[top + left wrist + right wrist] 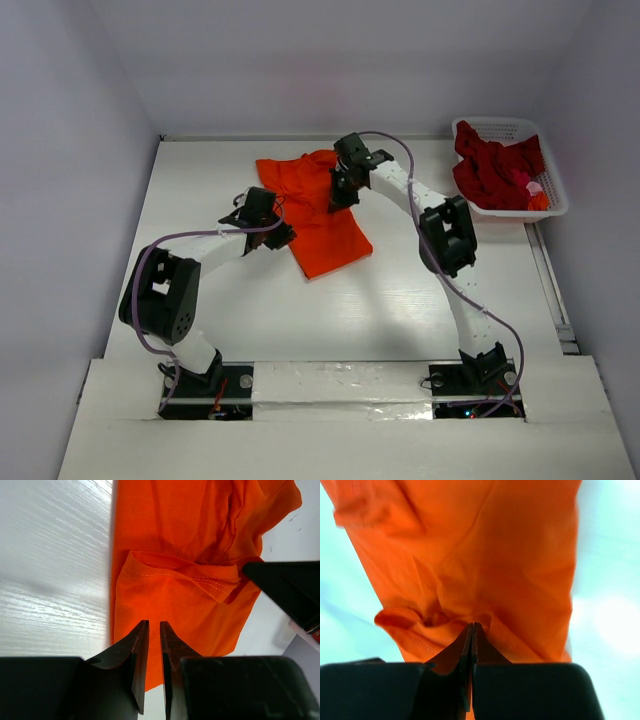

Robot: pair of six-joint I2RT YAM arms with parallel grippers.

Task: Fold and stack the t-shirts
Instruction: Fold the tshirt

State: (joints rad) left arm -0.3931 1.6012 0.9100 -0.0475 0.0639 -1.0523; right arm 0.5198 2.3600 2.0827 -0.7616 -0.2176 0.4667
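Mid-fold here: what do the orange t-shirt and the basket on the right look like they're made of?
The orange t-shirt looks like soft, matte knit cloth, likely cotton: it creases limply and shows a stitched hem. The basket looks like white, rigid moulded plastic, judging by its lattice walls and smooth rim.
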